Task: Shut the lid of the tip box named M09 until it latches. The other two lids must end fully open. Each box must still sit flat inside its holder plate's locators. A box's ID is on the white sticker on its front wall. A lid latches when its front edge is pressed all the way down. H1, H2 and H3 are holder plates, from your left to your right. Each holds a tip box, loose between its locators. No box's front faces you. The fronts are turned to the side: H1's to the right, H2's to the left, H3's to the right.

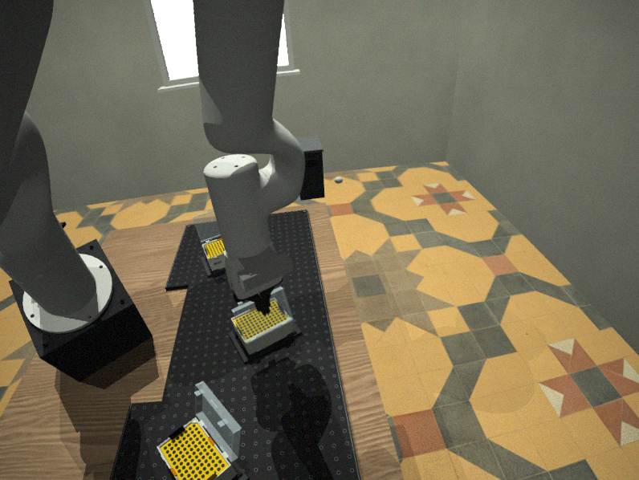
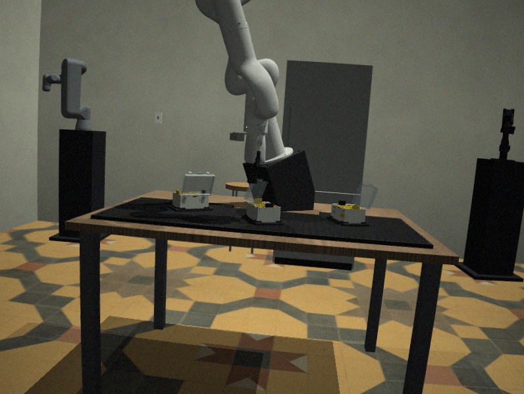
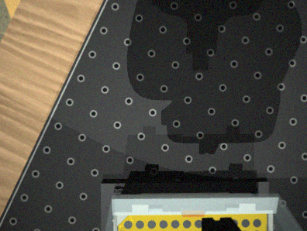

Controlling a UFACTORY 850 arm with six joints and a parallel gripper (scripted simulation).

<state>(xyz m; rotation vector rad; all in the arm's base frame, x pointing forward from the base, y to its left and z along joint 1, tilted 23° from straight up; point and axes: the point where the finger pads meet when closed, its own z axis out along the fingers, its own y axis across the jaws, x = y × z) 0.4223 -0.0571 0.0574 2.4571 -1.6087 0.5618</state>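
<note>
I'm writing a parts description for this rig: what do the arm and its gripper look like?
The arm is smooth, matte light grey, made of rounded tubular links with capped cylindrical joints. Its round pale flange is bolted to a black block pedestal. The gripper has a boxy grey body and narrow black fingers. A small grey box juts from the wrist. No cables or markings show.

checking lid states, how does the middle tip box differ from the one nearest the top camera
The middle tip box sits directly under the shut, empty pincer; the nearest tip box has nothing over it. The middle box's lid is see-through and leans partly over its tips; the nearest box's lid is opaque grey and stands upright. Both show yellow tip racks on the black perforated board.
</note>
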